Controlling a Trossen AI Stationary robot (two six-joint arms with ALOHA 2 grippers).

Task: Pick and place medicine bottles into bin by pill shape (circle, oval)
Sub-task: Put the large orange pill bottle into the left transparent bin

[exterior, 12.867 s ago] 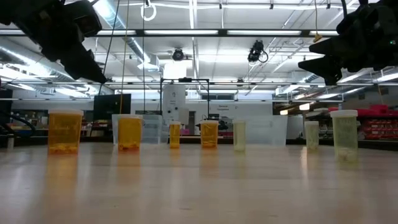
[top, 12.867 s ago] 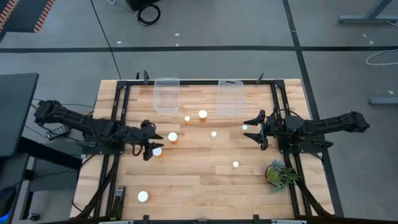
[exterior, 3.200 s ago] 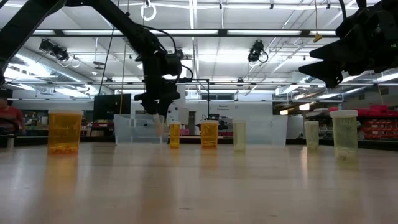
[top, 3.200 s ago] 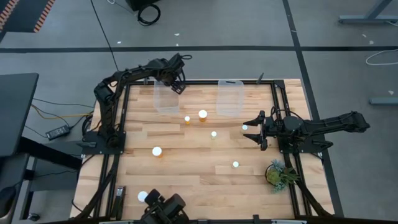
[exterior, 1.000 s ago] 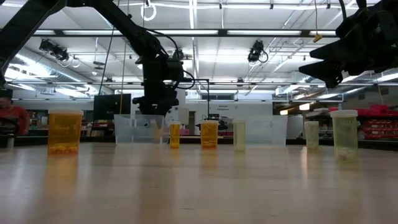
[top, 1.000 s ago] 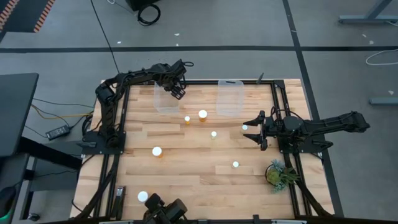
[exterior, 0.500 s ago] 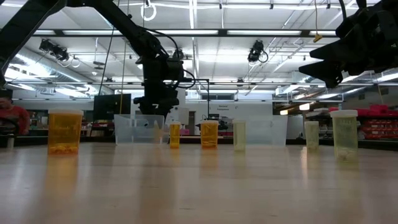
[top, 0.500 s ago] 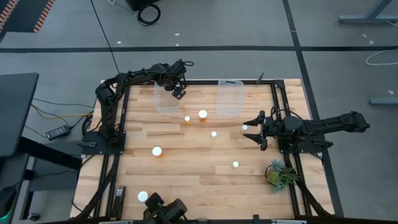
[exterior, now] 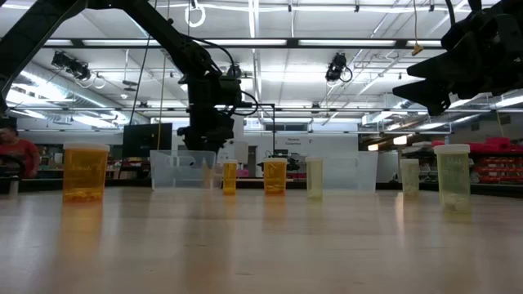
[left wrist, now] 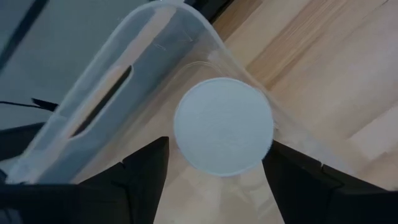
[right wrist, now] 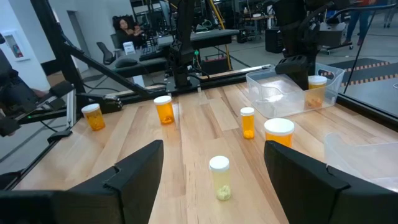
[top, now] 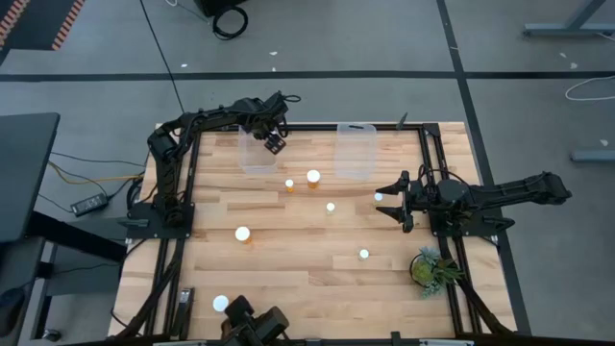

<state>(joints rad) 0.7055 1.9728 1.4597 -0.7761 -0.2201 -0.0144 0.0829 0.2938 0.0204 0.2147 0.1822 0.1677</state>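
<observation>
Over the left bin [top: 257,149], the parted left pincer [top: 275,144] hides a bottle [left wrist: 222,126] beneath it.

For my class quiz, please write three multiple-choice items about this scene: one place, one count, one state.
1. Where is the left end effector?
A) above the left clear bin
B) beside the potted plant
C) at the near table edge
2. How many clear bins are there?
A) one
B) two
C) four
3. How is the right end effector?
A) shut on a bottle
B) shut on the plant
C) open and empty

Key: 1 A, it hangs over that bin; 2 B, the left clear bin plus the right bin; 3 C, its fingers stand apart with nothing between.
</observation>
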